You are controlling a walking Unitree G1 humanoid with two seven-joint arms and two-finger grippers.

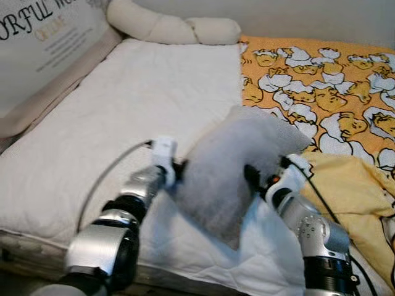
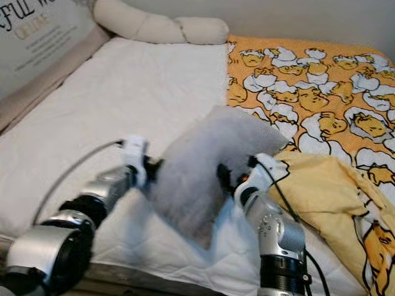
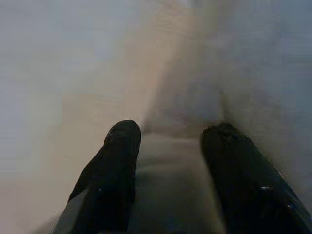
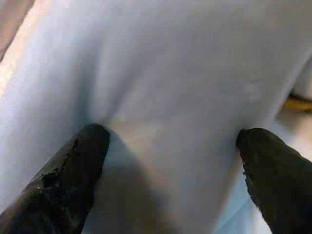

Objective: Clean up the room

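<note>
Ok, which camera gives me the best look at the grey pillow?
The left eye view: the whole pillow shows tilted above the bed, held between the left pincer and right pincer. The right eye view is similar; both wrist views are close-ups of fabric.
</note>
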